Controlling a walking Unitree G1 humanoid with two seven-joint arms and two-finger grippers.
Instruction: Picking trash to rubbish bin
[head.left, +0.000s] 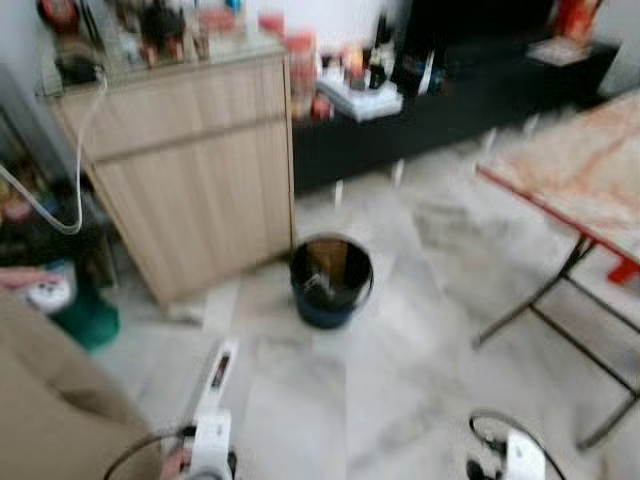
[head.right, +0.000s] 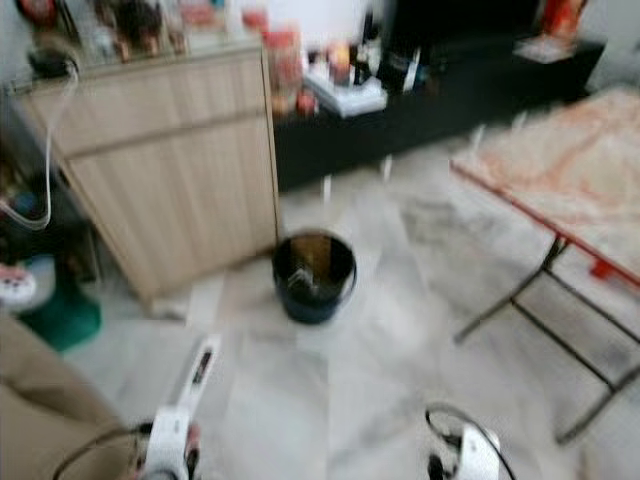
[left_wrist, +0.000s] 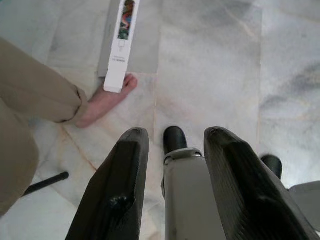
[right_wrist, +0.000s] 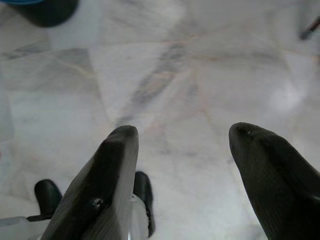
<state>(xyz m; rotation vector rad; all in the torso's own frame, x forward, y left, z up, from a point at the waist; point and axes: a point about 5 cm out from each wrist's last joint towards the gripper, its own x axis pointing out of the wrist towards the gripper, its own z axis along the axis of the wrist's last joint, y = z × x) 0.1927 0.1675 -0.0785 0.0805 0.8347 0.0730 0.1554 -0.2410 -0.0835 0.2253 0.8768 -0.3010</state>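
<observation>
A dark round rubbish bin (head.left: 331, 282) stands on the marble floor in front of the wooden cabinet, and something light lies inside it. A long white box (left_wrist: 121, 45) with a colourful print lies flat on the floor, nearer to me and left of the bin; it is also seen as the white box (head.left: 222, 365). A person's bare foot (left_wrist: 107, 100) touches its near end. My left gripper (left_wrist: 175, 137) hangs open above the floor, short of the box, holding nothing. My right gripper (right_wrist: 184, 131) is open over bare floor, with the bin's edge (right_wrist: 45, 10) far ahead.
A wooden cabinet (head.left: 190, 170) stands at the left and a black low bench (head.left: 450, 100) with clutter along the back wall. A folding table (head.left: 580, 180) with thin metal legs is on the right. A person's khaki trouser leg (head.left: 50, 400) is close at my left.
</observation>
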